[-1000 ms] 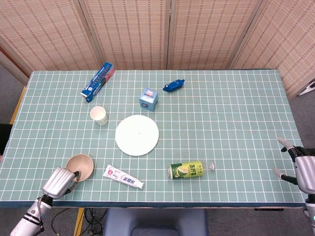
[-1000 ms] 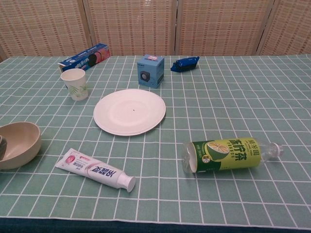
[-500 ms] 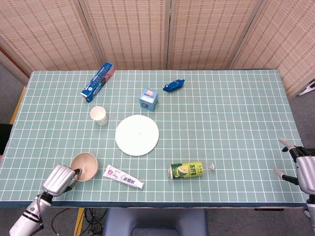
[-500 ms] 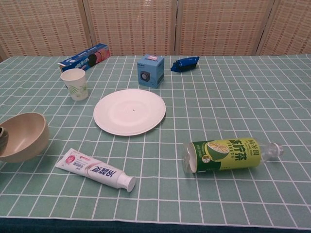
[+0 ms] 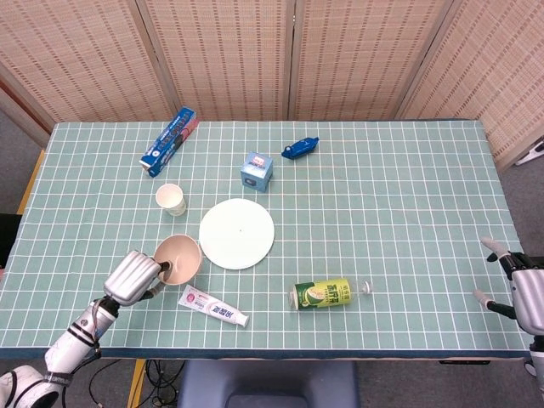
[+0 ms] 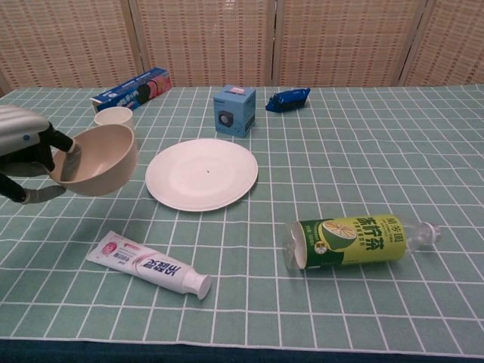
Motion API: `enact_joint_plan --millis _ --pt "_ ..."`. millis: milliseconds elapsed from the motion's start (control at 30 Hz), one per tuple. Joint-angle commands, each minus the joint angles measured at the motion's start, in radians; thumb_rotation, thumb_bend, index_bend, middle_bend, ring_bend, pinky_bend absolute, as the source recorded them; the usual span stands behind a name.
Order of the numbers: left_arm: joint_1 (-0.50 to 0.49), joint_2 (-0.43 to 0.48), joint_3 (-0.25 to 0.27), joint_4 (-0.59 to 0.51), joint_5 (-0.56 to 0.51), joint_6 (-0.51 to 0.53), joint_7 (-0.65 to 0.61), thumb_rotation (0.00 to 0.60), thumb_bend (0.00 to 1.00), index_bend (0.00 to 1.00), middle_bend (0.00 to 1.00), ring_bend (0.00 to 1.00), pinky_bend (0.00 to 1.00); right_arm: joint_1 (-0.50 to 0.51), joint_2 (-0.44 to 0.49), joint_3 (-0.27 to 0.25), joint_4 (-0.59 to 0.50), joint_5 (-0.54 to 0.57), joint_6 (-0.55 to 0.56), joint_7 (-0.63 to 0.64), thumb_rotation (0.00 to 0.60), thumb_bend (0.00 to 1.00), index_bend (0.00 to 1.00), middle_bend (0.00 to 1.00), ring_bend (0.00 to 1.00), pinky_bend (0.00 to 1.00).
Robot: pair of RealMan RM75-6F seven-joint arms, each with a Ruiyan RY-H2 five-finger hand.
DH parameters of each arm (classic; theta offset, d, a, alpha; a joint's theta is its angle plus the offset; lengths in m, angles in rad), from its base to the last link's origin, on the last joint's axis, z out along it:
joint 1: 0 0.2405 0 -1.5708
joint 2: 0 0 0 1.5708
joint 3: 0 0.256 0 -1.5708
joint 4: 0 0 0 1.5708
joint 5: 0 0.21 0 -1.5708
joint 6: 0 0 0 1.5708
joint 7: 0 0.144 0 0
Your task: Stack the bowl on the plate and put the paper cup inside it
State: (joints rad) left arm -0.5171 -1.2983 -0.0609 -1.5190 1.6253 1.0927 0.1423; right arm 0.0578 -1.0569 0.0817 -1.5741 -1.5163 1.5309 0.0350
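My left hand [image 5: 134, 276] [image 6: 23, 144] grips the rim of the beige bowl [image 5: 178, 258] [image 6: 97, 160] and holds it in the air, just left of the white plate [image 5: 237, 233] [image 6: 201, 173]. The paper cup [image 5: 171, 199] [image 6: 114, 116] stands upright behind the bowl; in the chest view the bowl hides most of it. My right hand [image 5: 520, 287] rests at the table's right edge with its fingers apart and nothing in it. It shows only in the head view.
A toothpaste tube [image 5: 212, 306] [image 6: 149, 265] lies in front of the bowl. A green bottle [image 5: 326, 294] [image 6: 352, 240] lies on its side right of it. Behind the plate are a blue cube [image 5: 257, 170] [image 6: 234, 110], a blue packet [image 5: 300, 148] [image 6: 288, 98] and a long blue box [image 5: 169, 140] [image 6: 131, 88].
My left hand has lifted the bowl off the table and carried it up and to the right, close to the plate. The right hand has stayed put.
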Motion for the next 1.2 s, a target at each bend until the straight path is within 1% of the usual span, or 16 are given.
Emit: enact_joint_plan --millis 33,200,433,733,833,1033,1200 --pt "-0.060 -0.037 -0.039 -0.009 -0.044 -0.066 0.039 0.600 0.39 0.59 0.99 0.96 1.00 -0.001 0.000 0.000 0.002 0.000 0.001 0.002 0.600 0.04 0.19 0.39 0.36 0.55" --pt "-0.130 -0.097 -0.076 0.002 -0.100 -0.143 0.093 0.600 0.39 0.59 0.99 0.96 1.00 -0.006 0.002 -0.002 0.005 0.003 0.004 0.006 0.600 0.04 0.19 0.39 0.36 0.55" --pt "-0.222 -0.193 -0.120 0.064 -0.206 -0.240 0.186 0.600 0.39 0.60 0.99 0.96 1.00 -0.017 0.007 -0.005 0.009 0.009 0.011 0.012 0.600 0.04 0.19 0.39 0.36 0.55" --pt "-0.317 -0.293 -0.169 0.165 -0.360 -0.305 0.307 0.600 0.39 0.59 0.99 0.96 1.00 -0.025 0.010 -0.006 0.017 0.011 0.016 0.026 0.600 0.04 0.19 0.39 0.36 0.55" --pt "-0.345 -0.313 -0.177 0.200 -0.412 -0.322 0.350 0.600 0.39 0.59 0.99 0.96 1.00 -0.029 0.012 -0.007 0.019 0.012 0.018 0.030 0.600 0.04 0.19 0.39 0.36 0.55" --pt "-0.390 -0.342 -0.176 0.255 -0.504 -0.346 0.425 0.600 0.39 0.59 0.99 0.95 1.00 -0.037 0.015 -0.008 0.022 0.017 0.024 0.034 0.600 0.04 0.19 0.39 0.36 0.55" --pt "-0.411 -0.352 -0.167 0.268 -0.578 -0.345 0.479 0.600 0.39 0.55 0.97 0.94 1.00 -0.042 0.018 -0.008 0.021 0.019 0.027 0.034 0.600 0.04 0.19 0.39 0.36 0.55"
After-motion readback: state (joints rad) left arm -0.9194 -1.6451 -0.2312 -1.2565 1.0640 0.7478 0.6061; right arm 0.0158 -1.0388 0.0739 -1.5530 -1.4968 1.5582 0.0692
